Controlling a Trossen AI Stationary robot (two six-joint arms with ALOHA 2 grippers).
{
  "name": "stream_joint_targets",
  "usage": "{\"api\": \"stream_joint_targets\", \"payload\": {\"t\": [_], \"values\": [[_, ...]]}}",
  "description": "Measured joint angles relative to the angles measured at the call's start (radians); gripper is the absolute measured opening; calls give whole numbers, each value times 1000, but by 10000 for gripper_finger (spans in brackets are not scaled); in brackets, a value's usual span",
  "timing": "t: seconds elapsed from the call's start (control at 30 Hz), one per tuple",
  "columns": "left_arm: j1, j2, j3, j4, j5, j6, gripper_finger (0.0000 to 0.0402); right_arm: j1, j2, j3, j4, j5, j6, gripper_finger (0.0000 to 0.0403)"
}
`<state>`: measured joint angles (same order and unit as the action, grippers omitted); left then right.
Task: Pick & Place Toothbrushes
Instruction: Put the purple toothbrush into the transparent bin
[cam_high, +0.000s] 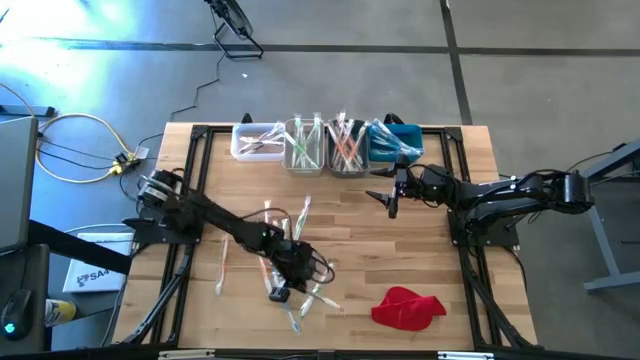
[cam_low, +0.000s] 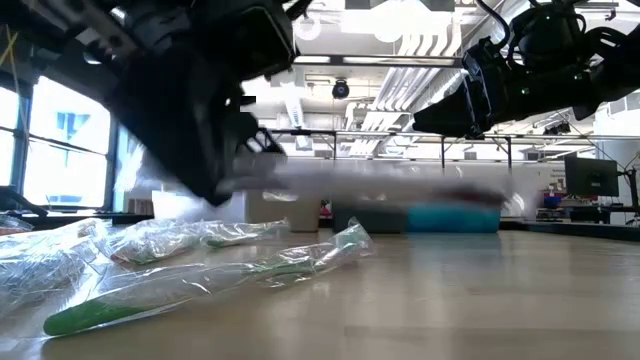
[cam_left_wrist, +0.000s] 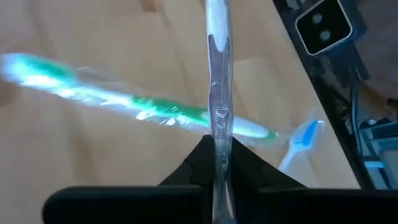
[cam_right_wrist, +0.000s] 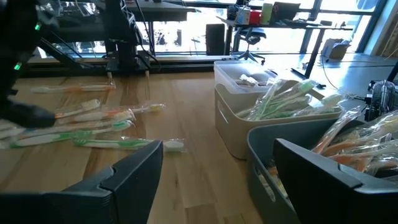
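I have the left gripper (cam_high: 283, 288) down at the lower centre of the overhead frame, in the middle of the loose toothbrushes (cam_high: 300, 255) scattered on the table (cam_high: 420, 250). In the left wrist frame its jaws are pinched almost fully together on a wrapped white toothbrush (cam_left_wrist: 217, 93), which runs straight up the middle of that frame from between the fingers. A green toothbrush (cam_left_wrist: 137, 102) lies crosswise under it on the wood, and a blue one (cam_left_wrist: 301, 140) pokes out at the right of the frame.

So I judge the lift is already made and the carry is under way. The white one crosses the green one, so I want a clean carry, watching that the crinkled wrappers do not drag a neighbour along.

Farther up the overhead frame, the right gripper (cam_high: 391, 200) hovers at centre right with its fingers spread wide and nothing in them, just short of the bins.

At the top centre sits the row of bins (cam_high: 325, 145), already holding sorted brushes. From there I need to carry the white one to the white bin (cam_high: 255, 140) at the row's left end, if colour decides. The red cloth (cam_high: 408, 307) lies at lower right, out of the way.
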<state>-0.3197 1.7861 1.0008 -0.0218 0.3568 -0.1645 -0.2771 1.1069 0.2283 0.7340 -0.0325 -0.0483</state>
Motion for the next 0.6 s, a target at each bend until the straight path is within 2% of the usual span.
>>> {"api": "stream_joint_targets", "payload": {"t": [0.4,0.6], "values": [[146,-308,1,-251,-26,29,17,0,0,-1,-10,0,0,298],[229,-457,-1,-359,-150,33,17,0,0,-1,-6,1,0,298]]}}
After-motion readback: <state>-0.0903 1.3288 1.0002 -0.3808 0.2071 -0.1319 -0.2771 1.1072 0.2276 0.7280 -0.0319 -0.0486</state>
